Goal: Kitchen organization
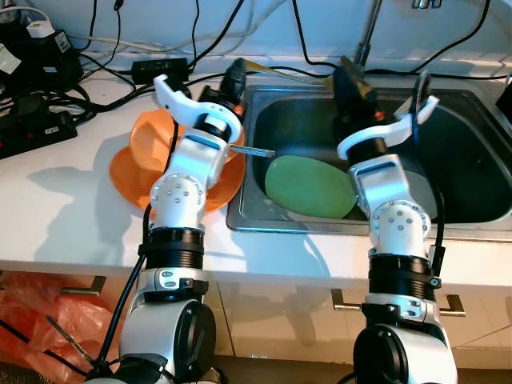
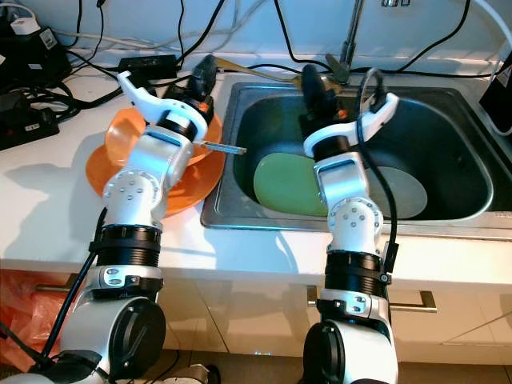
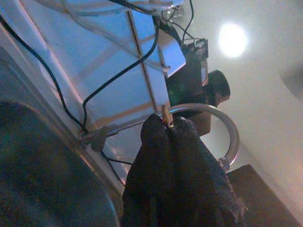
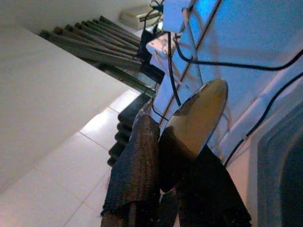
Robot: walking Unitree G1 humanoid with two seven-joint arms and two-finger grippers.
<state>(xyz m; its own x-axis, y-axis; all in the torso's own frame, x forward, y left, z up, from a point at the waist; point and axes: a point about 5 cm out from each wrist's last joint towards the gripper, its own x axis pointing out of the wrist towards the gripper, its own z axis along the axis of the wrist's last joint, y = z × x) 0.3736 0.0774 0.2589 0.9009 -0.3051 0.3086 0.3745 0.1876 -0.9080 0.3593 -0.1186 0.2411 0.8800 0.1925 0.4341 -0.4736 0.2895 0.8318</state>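
My left gripper [image 1: 234, 78] hovers over the sink's back left corner, shut on the thin end of a brass-coloured utensil [image 1: 258, 67]; the left wrist view shows that tip [image 3: 166, 115] pinched between the fingers. Over the back of the sink [image 1: 472, 220], my right gripper [image 1: 346, 78] is shut on a golden spoon, whose bowl [image 4: 191, 124] lies between its fingers. Both hold one utensil. A green plate [image 1: 309, 186] lies in the sink beside a grey one [image 2: 410, 192]. An orange bowl on an orange plate [image 1: 128, 172] sits on the counter under my left arm.
The faucet [image 1: 369, 34] rises behind the sink. A thin metal blade [image 1: 254, 151] pokes over the sink's left edge. Power strips and black cables [image 1: 36, 96] crowd the counter's back left. The white counter [image 1: 56, 216] runs along the front, with cabinet handles below.
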